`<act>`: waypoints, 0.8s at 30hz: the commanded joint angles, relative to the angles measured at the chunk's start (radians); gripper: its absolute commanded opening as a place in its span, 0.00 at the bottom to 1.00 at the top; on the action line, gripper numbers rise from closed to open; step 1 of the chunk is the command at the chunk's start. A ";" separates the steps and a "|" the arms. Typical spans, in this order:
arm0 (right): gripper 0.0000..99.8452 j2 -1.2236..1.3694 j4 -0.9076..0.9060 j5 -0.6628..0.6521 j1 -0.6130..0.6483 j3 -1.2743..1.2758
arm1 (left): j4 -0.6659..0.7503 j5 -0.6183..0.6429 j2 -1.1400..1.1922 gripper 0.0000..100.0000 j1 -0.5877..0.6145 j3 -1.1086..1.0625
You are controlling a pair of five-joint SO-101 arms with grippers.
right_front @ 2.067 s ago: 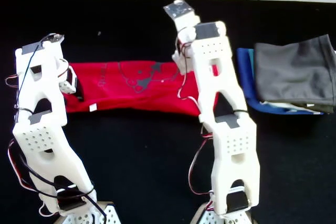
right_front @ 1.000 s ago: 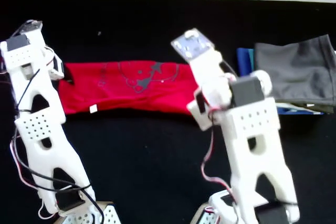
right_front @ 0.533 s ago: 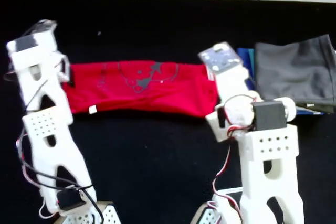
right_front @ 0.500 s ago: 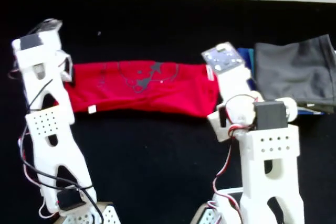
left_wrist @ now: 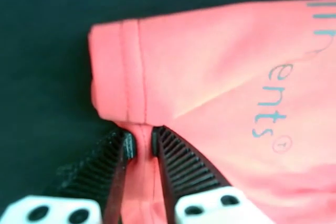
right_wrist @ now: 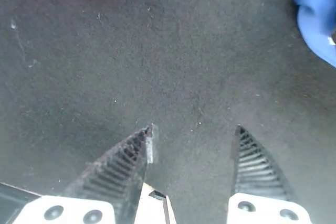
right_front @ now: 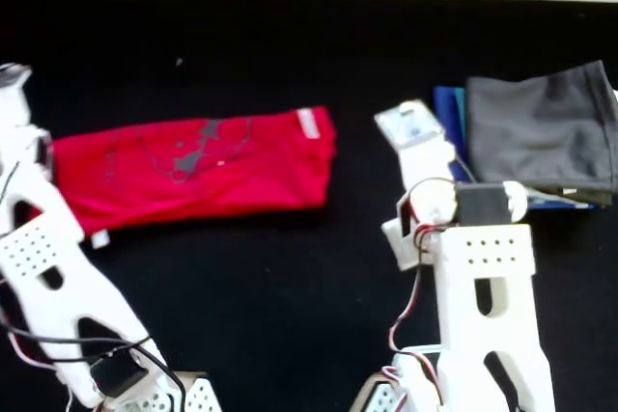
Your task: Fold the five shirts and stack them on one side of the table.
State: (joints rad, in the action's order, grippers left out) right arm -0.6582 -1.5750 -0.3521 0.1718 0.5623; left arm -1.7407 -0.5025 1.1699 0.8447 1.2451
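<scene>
A red shirt (right_front: 193, 173), folded into a long band with a grey print, lies on the black table left of centre. My left gripper (left_wrist: 140, 145) is shut on the hem of the red shirt (left_wrist: 220, 93) at its left end; in the high view that arm (right_front: 39, 238) stands at the far left. My right gripper (right_wrist: 193, 136) is open over bare black cloth, with nothing between its fingers. Its arm (right_front: 463, 248) stands between the red shirt and a stack of folded shirts (right_front: 541, 137) at the right, grey on top, blue beneath.
A blue edge of the stack (right_wrist: 317, 19) shows beside the right gripper. The black table cloth (right_front: 290, 65) is bare behind the red shirt and in front of it. A pale wall runs along the table's far edge.
The left arm has dragged the red shirt to the left. The right gripper has moved away from the shirt's right end, which now lies well clear of that arm.
</scene>
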 commanded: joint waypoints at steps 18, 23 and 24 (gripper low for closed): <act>0.01 -0.022 0.389 -0.002 -0.008 0.390 | -0.025 0.222 -0.783 0.01 -0.410 -0.553; 0.01 -0.022 0.567 -0.002 -0.008 0.570 | -0.020 0.295 -0.891 0.01 -0.613 -0.628; 0.01 -0.022 0.604 -0.002 -0.008 0.604 | -0.020 0.302 -0.886 0.01 -0.653 -0.628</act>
State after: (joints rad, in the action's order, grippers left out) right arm -0.6582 -1.0641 -0.3521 0.1718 1.0963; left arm -1.7576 -0.2309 0.3552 0.3061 0.6222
